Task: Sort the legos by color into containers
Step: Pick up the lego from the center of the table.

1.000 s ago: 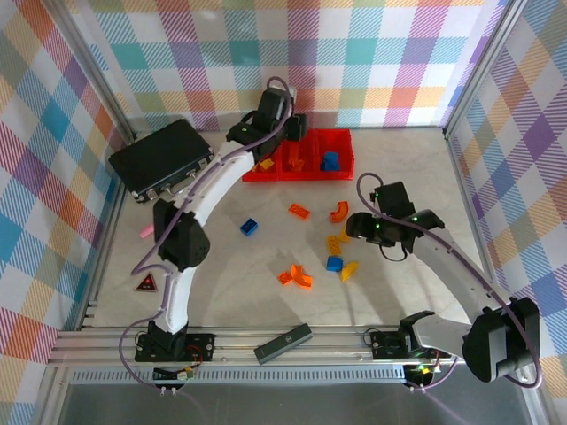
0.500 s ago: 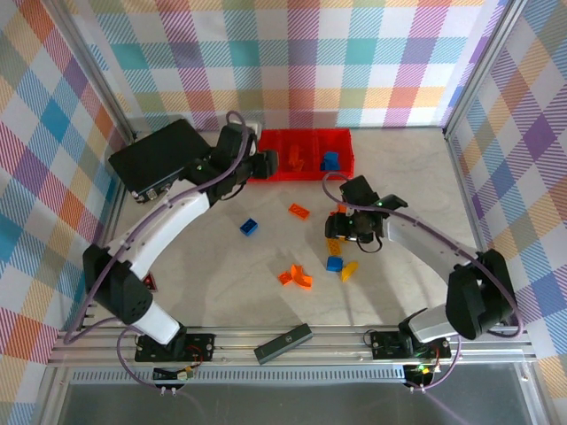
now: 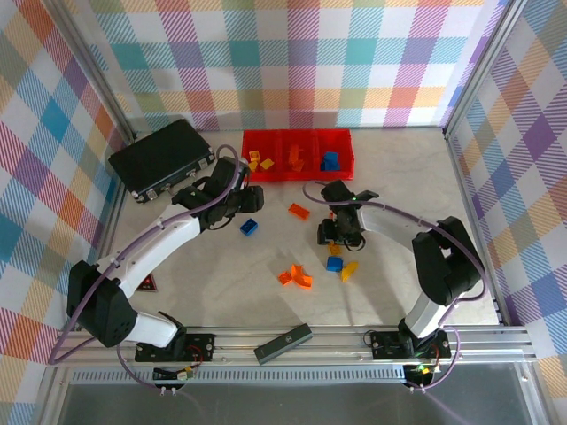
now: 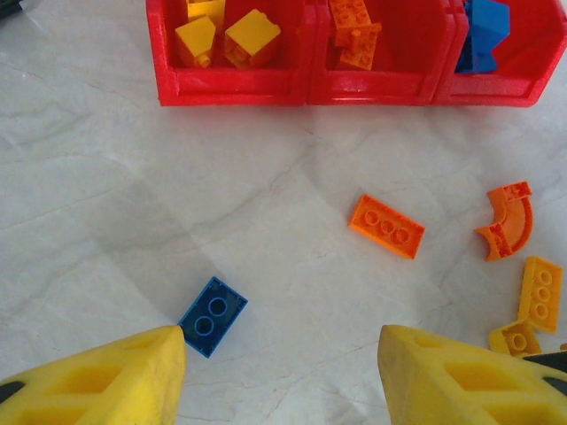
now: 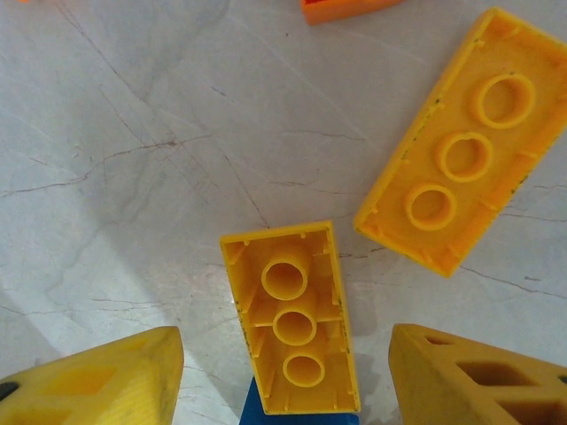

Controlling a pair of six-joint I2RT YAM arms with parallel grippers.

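Note:
Three joined red containers (image 3: pixel 297 155) stand at the back: yellow bricks lie in the left bin (image 4: pixel 226 35), orange in the middle (image 4: pixel 354 31), blue in the right (image 4: pixel 483 35). My left gripper (image 3: pixel 246 202) (image 4: pixel 283 372) is open above the table, with a blue brick (image 4: pixel 213 316) (image 3: pixel 250 227) just off its left finger. An orange plate (image 4: pixel 386 226) and an orange curved piece (image 4: pixel 507 221) lie further right. My right gripper (image 3: pixel 337 232) (image 5: pixel 288 372) is open, straddling an upside-down yellow brick (image 5: pixel 292 319) that rests partly on a blue brick (image 5: pixel 297 414). A second yellow brick (image 5: pixel 461 204) lies beside it.
A black latched case (image 3: pixel 162 159) sits at the back left. Orange pieces (image 3: pixel 295 276) and a yellow wedge (image 3: pixel 350 270) lie in mid-table. A black bar (image 3: pixel 283 343) rests on the front rail. A red triangle sticker (image 3: pixel 146 283) is near the left arm.
My left arm swung back from the left bin toward the front, now over the blue brick. My right gripper moved left and lowered over the yellow bricks.

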